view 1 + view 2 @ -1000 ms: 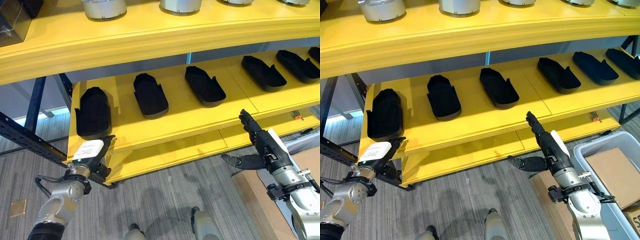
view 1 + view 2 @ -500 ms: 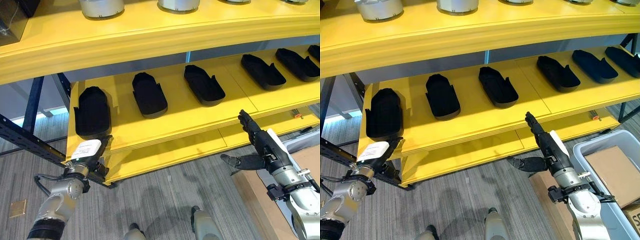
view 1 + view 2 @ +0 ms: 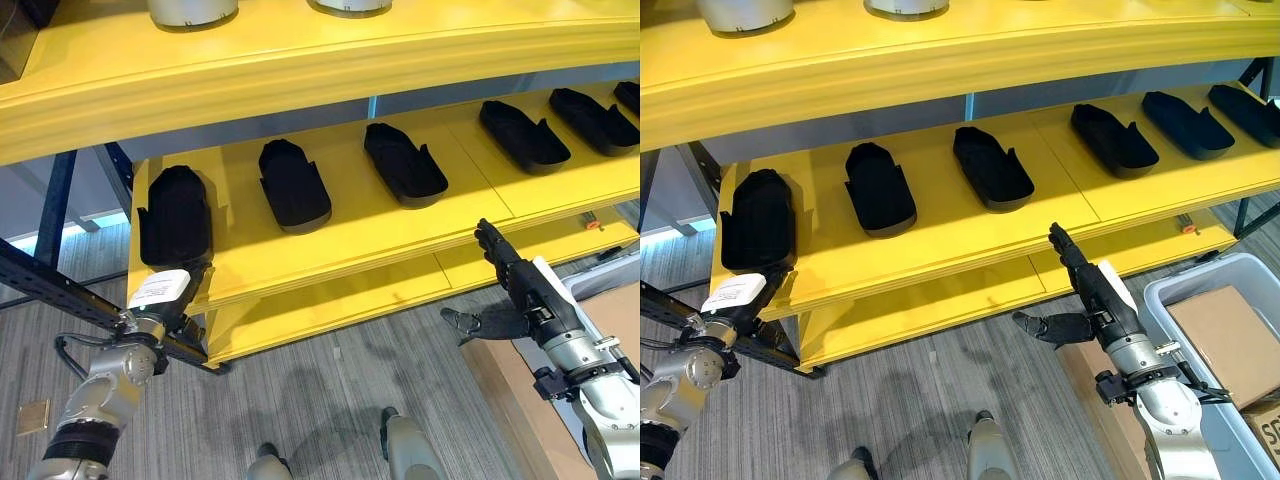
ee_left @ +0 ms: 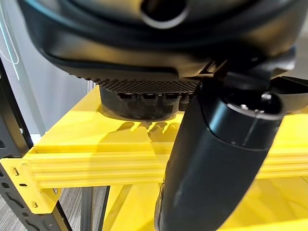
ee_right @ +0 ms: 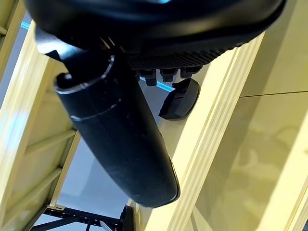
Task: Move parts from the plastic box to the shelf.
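Observation:
Several black moulded parts lie in a row on the yellow shelf's middle tier (image 3: pixel 350 235), from the leftmost part (image 3: pixel 175 215) to one at the far right (image 3: pixel 592 115). My left hand (image 3: pixel 160 297), with a white cover, is at the shelf's front edge just below the leftmost part. Its fingers are straight and reach toward that part's near end, and they hold nothing. My right hand (image 3: pixel 515 290) hangs open before the shelf edge further right, fingers pointing up at it and thumb spread, with nothing in it. The grey plastic box (image 3: pixel 1230 270) stands on the floor at the lower right.
A brown cardboard piece (image 3: pixel 1225 335) lies in the plastic box. Silver round parts (image 3: pixel 190 10) stand on the top tier. A lower yellow tier (image 3: pixel 330 300) juts out below. A black metal frame rail (image 3: pixel 50 285) runs at the left beside my left arm.
My left hand has moved a little sideways at the shelf edge under the leftmost part. The view has shifted a little. My right hand has hardly moved.

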Motion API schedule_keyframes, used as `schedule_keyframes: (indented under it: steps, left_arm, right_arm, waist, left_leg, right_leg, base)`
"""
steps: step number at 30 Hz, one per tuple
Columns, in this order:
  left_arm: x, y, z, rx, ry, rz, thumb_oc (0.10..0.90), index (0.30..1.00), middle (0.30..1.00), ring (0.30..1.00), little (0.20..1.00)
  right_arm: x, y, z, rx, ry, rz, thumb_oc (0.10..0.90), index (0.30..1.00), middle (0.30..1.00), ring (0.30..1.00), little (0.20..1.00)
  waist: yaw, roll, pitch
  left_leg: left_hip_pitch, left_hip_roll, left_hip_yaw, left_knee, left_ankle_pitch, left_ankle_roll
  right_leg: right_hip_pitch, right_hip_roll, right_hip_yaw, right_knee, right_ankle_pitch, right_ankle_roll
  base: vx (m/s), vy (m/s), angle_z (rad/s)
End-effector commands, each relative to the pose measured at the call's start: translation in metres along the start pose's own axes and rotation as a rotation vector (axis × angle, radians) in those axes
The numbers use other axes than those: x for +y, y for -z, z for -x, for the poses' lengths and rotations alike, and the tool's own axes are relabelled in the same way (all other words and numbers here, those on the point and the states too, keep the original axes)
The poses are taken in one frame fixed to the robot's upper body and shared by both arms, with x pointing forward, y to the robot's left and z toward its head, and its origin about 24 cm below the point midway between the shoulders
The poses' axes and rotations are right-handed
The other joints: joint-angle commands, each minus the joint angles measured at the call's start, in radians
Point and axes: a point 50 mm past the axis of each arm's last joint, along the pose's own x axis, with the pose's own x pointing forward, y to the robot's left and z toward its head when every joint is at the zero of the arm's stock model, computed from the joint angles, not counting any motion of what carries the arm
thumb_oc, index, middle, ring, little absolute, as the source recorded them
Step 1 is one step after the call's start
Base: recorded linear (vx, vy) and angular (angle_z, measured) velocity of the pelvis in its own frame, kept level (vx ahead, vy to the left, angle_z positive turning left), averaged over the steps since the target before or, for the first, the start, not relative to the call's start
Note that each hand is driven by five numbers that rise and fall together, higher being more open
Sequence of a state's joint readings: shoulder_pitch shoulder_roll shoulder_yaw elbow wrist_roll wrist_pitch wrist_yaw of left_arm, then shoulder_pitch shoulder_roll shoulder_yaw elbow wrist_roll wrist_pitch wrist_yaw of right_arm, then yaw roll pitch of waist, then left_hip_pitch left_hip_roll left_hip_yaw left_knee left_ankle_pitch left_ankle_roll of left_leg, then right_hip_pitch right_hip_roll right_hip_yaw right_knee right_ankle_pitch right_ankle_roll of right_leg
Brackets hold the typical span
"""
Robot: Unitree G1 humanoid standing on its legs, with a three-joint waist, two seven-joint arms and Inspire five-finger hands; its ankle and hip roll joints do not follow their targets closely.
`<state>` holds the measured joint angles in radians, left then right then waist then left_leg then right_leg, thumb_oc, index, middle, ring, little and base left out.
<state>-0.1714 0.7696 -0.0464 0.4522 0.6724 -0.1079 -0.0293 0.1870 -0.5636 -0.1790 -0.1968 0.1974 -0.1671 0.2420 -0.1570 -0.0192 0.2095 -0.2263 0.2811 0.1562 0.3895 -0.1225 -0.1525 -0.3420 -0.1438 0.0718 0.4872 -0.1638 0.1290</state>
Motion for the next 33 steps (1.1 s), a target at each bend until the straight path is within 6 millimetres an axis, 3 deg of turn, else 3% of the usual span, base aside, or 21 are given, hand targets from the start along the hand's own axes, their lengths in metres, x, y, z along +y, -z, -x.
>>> schedule_keyframes:
  steps: [1, 33]
  left_arm:
    - [0.057, 0.002, -0.012, -0.006, -0.163, -0.06, 0.9, 1.0, 1.0, 1.0, 1.0]
    - [0.073, 0.004, -0.025, 0.025, -0.177, -0.061, 0.9, 1.0, 1.0, 1.0, 1.0]
  right_arm:
    - [-0.017, -0.044, -0.007, -0.234, 0.056, 0.07, 0.9, 1.0, 1.0, 1.0, 1.0]
    - [-0.017, -0.046, -0.007, -0.243, 0.05, 0.073, 0.9, 1.0, 1.0, 1.0, 1.0]
  waist:
    - [-0.006, -0.015, -0.071]
    - [-0.017, -0.017, -0.073]
  left_leg:
    - [-0.102, 0.028, -0.074, 0.048, 0.043, 0.025]
    - [-0.107, 0.032, -0.071, 0.053, 0.046, 0.023]
  right_leg:
    - [0.087, -0.059, -0.02, -0.067, 0.011, 0.014]
    - [0.074, -0.056, -0.008, -0.06, 0.012, 0.016]
  base:
    - [0.0, 0.0, 0.0]
    - [0.0, 0.0, 0.0]
